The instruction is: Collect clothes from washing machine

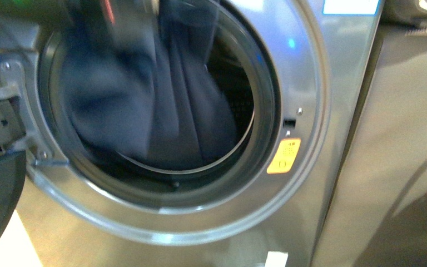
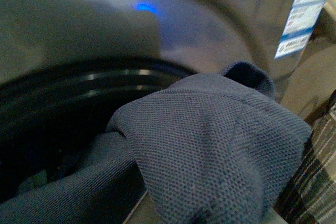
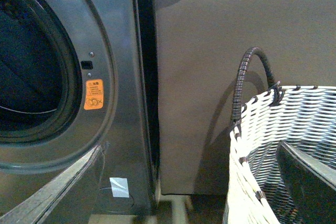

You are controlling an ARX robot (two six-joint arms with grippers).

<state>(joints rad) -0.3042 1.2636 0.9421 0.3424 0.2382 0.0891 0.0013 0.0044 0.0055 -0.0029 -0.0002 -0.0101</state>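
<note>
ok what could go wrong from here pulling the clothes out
1. The clothes hang long across the mouth of the machine, with the lower end inside the drum. That end may drag or snag on the dark door rim.
2. Cloth fills the left wrist view, so the grip cannot be checked and it could slip loose.
3. The basket stands off to the machine's side, so a trailing end may miss it.
</note>
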